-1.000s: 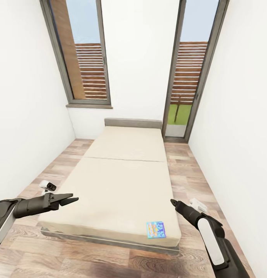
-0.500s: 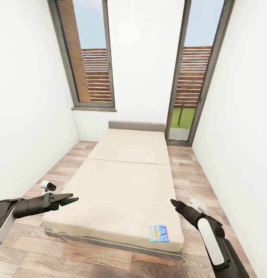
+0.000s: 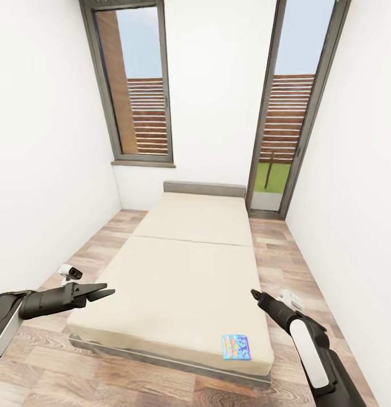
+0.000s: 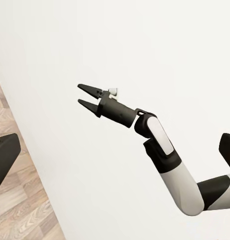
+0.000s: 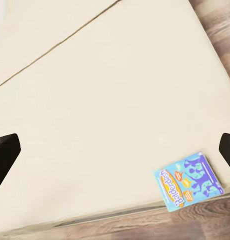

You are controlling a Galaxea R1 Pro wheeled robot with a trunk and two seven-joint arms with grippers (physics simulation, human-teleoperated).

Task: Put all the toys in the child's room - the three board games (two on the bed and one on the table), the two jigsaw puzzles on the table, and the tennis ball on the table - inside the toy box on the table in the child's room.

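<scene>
Print on the board game [image 3: 235,346] at the bed's [image 3: 184,271] near corner is too small to read from the head view. The left forearm runs off the left frame edge, the right one off the lower edge. In the right wrist view, the fingertips [image 5: 5,155] are cropped by the side edges; the bed extends past the frame.

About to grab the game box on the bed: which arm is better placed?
Probably the right. The blue-and-orange board game lies at the bed's near right corner, close to the right gripper; the left gripper is across the mattress.
</scene>
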